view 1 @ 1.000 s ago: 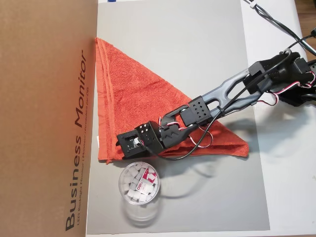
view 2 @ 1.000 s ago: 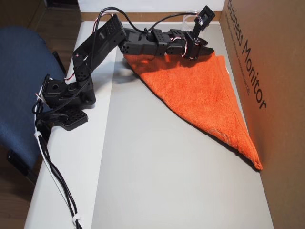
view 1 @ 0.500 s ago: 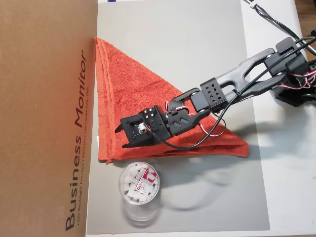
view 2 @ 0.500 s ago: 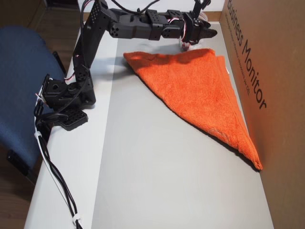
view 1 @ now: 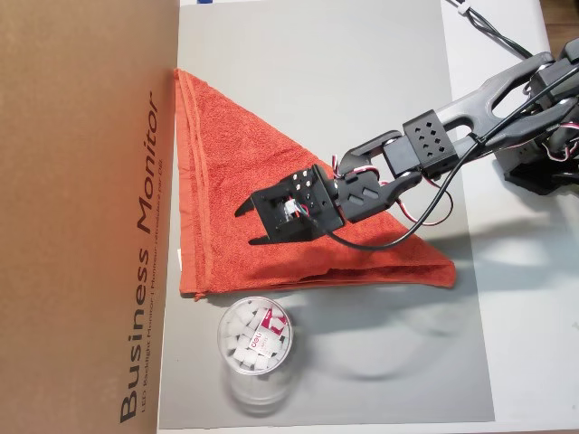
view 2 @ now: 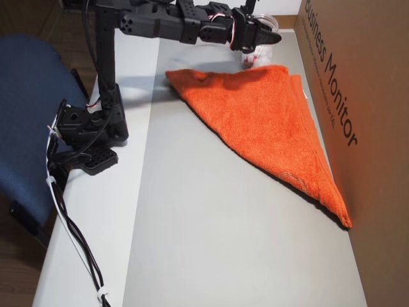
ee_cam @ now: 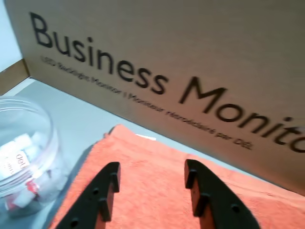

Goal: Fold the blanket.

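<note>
Overhead view: blanket (view 1: 262, 208) folded to a triangle on the grey mat (view 1: 362, 81), gripper (view 1: 246, 224) above it, empty.

The blanket lies as a doubled triangle, its long hemmed edge against the cardboard box (view 1: 81, 217), one point toward the arm's base and one by the jar (view 1: 255, 339), which stands just beside its lower edge. One diagonal fold looks done; whether a second fold is wanted I can only guess, but the layers sit fairly even. In the wrist view the jaws stand apart with bare orange cloth showing between them, holding nothing and apparently clear of the cloth. In the other overhead view the gripper (view 2: 271, 37) hangs raised above the blanket's (view 2: 268, 121) far corner.
</note>
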Robot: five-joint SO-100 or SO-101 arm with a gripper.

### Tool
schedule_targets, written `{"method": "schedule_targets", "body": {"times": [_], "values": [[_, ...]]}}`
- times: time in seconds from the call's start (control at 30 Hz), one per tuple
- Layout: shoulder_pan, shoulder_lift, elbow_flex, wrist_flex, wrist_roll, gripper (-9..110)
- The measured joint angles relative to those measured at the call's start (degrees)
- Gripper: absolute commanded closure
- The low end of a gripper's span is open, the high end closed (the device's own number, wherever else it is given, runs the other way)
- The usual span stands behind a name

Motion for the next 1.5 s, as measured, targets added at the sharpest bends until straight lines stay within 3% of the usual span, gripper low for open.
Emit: {"method": "schedule_targets", "body": {"times": [0.83,1.23,1.5], "values": [[3.69,44.21,38.23,0.53,-21.71,87],[3.25,55.11,37.97,28.92,-30.67,87],[0.7,56.95,29.62,46.32,-38.32,87]]}}
